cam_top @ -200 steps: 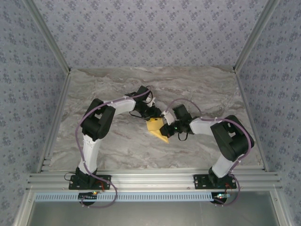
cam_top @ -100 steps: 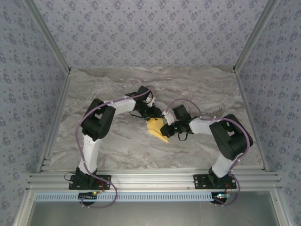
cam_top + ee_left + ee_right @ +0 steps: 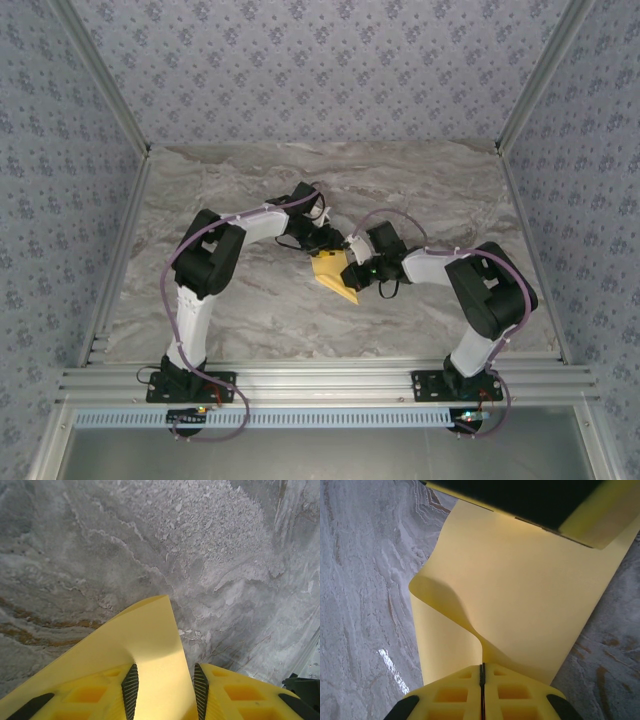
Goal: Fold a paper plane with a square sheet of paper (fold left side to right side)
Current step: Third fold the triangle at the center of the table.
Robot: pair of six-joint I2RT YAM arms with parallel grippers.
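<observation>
The square sheet of paper [image 3: 332,273] is plain yellow and sits bowed and partly lifted at the middle of the marble table [image 3: 250,320]. My right gripper [image 3: 357,271] comes at it from the right. In the right wrist view that gripper [image 3: 481,666] is shut on the sheet's near edge, and the paper [image 3: 530,590] curls up and away from the pinch. My left gripper [image 3: 338,248] reaches in from the far left. In the left wrist view its jaws [image 3: 165,680] stand apart, with a bowed flap of the paper [image 3: 145,645] lying in the gap against the left pad [image 3: 130,685].
The left gripper's black and yellow body [image 3: 535,502] hangs over the sheet's far edge in the right wrist view. Aluminium frame rails [image 3: 320,380] run along the near edge, and patterned walls [image 3: 320,70] close in the back and sides.
</observation>
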